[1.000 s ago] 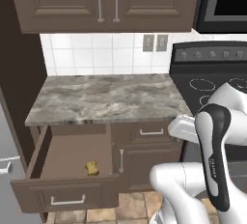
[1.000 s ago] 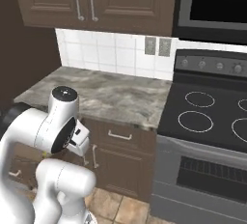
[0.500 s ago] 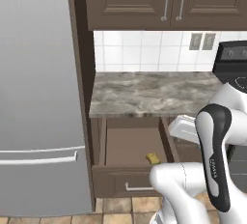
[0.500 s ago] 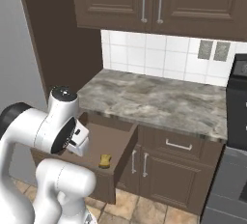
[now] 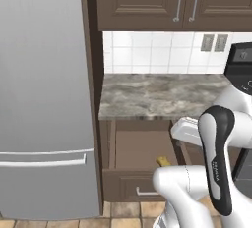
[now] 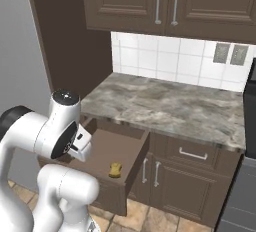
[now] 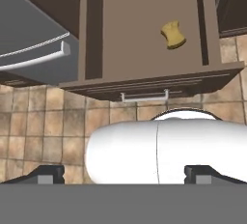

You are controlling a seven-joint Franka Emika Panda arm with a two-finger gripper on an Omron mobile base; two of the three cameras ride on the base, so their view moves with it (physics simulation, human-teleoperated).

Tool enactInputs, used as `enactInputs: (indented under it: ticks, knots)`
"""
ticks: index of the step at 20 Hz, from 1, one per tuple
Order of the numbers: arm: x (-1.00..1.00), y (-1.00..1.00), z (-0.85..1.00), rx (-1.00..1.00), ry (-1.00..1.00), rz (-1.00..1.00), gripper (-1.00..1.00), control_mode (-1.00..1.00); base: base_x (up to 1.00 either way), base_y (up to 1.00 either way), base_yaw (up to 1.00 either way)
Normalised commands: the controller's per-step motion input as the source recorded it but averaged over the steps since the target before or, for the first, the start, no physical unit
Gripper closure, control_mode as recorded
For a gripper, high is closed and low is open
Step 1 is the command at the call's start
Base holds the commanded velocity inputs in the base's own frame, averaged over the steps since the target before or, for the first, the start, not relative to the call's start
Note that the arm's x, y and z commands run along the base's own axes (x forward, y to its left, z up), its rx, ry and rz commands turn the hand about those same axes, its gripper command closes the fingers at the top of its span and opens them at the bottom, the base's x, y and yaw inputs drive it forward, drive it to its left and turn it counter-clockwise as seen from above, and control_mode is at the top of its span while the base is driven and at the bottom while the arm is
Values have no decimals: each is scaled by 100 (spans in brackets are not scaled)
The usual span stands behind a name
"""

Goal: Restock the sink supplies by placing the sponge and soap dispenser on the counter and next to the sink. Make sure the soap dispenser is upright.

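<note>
Base swung left, fridge (image 5: 47,99) now in view.
Sponge (image 7: 173,34) lay in the open drawer (image 7: 144,30), near its right wall, beneath the counter (image 5: 162,94); tool (image 7: 123,175) spread wide, empty, above the floor.

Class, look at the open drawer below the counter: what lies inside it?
The open drawer holds one sponge on its floor, toward one side wall. The robot's white arm covers part of the drawer in the base views, but the sponge can still be seen.
</note>
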Motion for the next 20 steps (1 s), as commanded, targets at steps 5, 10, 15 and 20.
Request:
enactInputs:
  ticks: [5,10,15,20]
  knots:
    - [0,0,0,0,0,0,-100,100,30,0,2]
    - [0,-11,-36,-8,1,0,-100,-100,-2,-1,0]
    - [37,-18,-85,-18,17,0,-100,-100,0,0,0]
    - [68,-14,-80,-19,17,2,-100,-100,0,0,0]
